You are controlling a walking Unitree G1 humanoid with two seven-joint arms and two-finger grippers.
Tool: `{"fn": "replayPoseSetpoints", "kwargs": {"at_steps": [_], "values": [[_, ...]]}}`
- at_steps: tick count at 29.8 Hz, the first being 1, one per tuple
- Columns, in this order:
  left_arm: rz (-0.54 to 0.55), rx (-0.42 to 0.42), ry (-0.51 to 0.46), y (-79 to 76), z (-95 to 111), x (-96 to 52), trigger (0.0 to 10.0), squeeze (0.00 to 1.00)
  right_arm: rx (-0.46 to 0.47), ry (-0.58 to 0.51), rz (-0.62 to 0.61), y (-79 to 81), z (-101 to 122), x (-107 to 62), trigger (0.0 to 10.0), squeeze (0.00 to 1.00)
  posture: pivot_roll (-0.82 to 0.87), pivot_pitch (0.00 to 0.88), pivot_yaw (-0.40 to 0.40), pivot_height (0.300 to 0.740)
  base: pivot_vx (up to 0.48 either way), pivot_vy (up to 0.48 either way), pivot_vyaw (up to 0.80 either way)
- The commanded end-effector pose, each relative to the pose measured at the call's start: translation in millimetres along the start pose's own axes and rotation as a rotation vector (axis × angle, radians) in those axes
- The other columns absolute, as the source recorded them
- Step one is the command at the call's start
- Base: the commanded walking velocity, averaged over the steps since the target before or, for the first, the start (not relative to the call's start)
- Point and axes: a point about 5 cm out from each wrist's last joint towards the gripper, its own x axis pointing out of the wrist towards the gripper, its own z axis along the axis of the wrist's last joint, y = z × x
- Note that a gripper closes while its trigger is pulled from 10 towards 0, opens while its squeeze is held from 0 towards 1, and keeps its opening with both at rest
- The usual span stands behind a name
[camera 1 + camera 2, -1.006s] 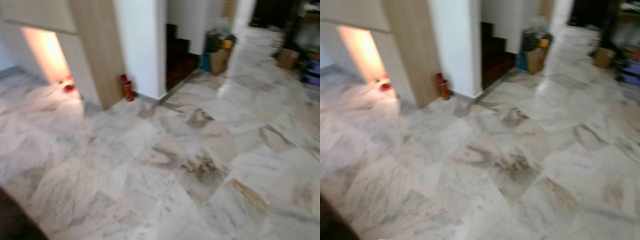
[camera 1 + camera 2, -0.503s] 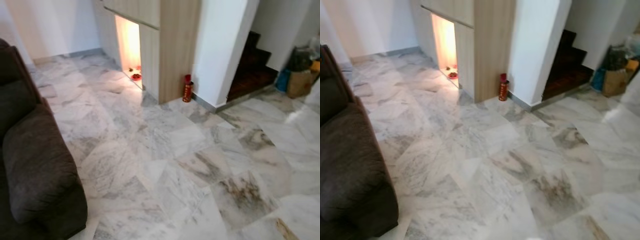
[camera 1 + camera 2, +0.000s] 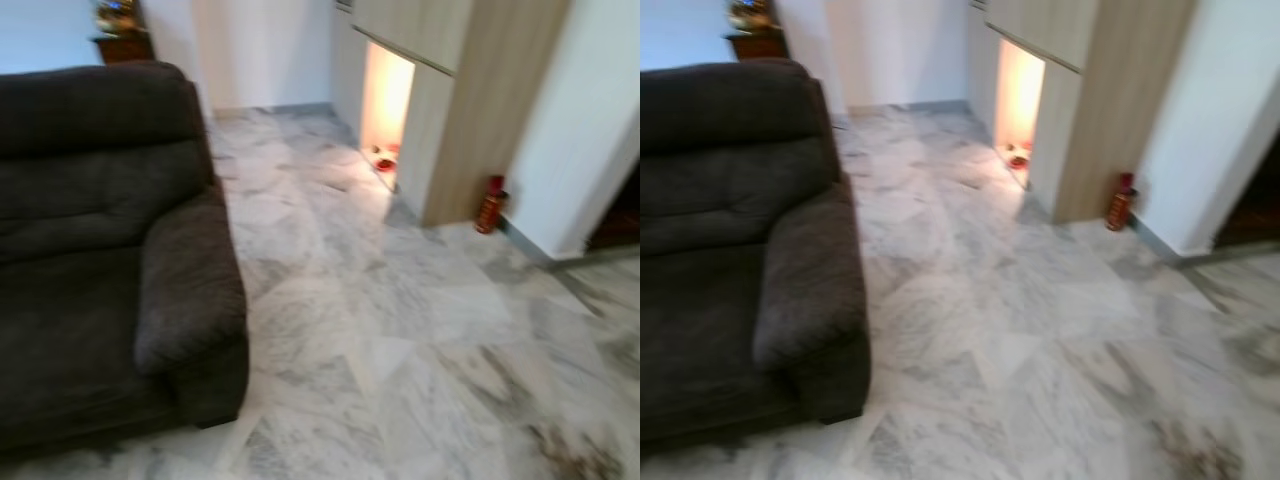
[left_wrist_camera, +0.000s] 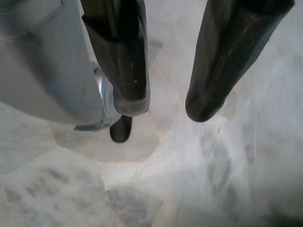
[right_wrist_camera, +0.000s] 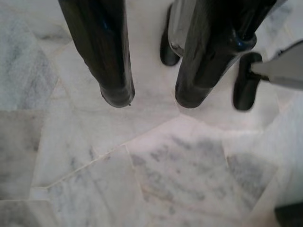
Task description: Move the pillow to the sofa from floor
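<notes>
A dark grey sofa (image 3: 100, 250) sits on my left, its armrest nearest the marble floor (image 3: 400, 330). Beyond the sofa, a lit wooden cabinet niche (image 3: 385, 105) and a red bottle (image 3: 490, 205) stand by the wall. My left gripper (image 4: 165, 106) and right gripper (image 5: 154, 97) hang with fingers parted, holding nothing, above the floor.
</notes>
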Motion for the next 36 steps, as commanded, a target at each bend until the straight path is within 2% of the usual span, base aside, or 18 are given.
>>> {"fn": "replayPoseSetpoints", "kwargs": {"at_steps": [1,6,7,12,14,17,20,21,24,28,36], "values": [[0.014,0.231,-0.062,8.5,51.4,9.1,10.0,0.0,0.241,-0.103,-0.01,15.3,23.8,4.8,10.0,0.0,-0.06,0.022,0.053,0.74,0.0,0.0,0.8],[0.014,0.231,-0.062,9.2,50.8,8.8,10.0,0.0,0.276,-0.084,-0.026,14.8,20.4,4.6,10.0,0.0,-0.06,0.025,0.052,0.74,0.0,0.0,0.8],[0.015,0.231,-0.061,9.4,50.4,8.7,10.0,0.0,0.258,-0.051,-0.058,13.0,17.6,4.8,10.0,0.0,-0.06,0.027,0.052,0.74,0.0,0.0,0.0],[0.014,0.227,-0.056,9.9,48.9,8.5,10.0,0.0,0.388,-0.05,-0.016,15.8,16.2,4.9,10.0,0.0,-0.06,0.03,0.051,0.74,0.0,0.0,0.0],[0.012,0.226,-0.053,10.1,48.0,8.3,10.0,0.0,0.398,-0.054,-0.023,13.5,17.2,4.9,10.0,0.0,-0.06,0.033,0.052,0.74,0.0,0.0,0.0],[0.011,0.226,-0.052,10.2,47.5,8.2,10.0,0.0,0.358,-0.07,-0.035,11.0,19.5,4.8,10.0,0.0,-0.06,0.035,0.054,0.74,0.0,0.0,0.0],[0.008,0.227,-0.051,10.3,47.4,8.2,10.0,0.0,0.402,-0.088,-0.045,8.9,20.1,4.5,10.0,0.0,-0.06,0.034,0.057,0.74,0.0,0.0,0.0],[0.007,0.229,-0.05,10.4,47.5,8.1,10.0,0.0,0.36,-0.107,-0.061,6.9,22.1,4.1,10.0,0.0,-0.06,0.035,0.058,0.74,0.0,0.0,0.0],[0.007,0.232,-0.05,11.1,47.5,8.0,10.0,0.0,0.311,-0.101,-0.074,6.0,21.4,3.9,10.0,0.0,-0.06,0.032,0.062,0.74,0.0,0.0,0.0],[0.008,0.237,-0.051,12.2,48.6,7.9,10.0,0.0,0.345,-0.081,-0.034,9.1,18.7,4.2,10.0,0.0,-0.06,0.029,0.066,0.74,0.0,0.0,0.0],[0.012,0.253,-0.053,14.9,50.9,7.6,10.0,0.0,0.319,-0.07,-0.029,11.6,15.6,3.8,10.0,0.0,-0.06,0.016,0.076,0.74,0.0,0.0,0.0]]}}
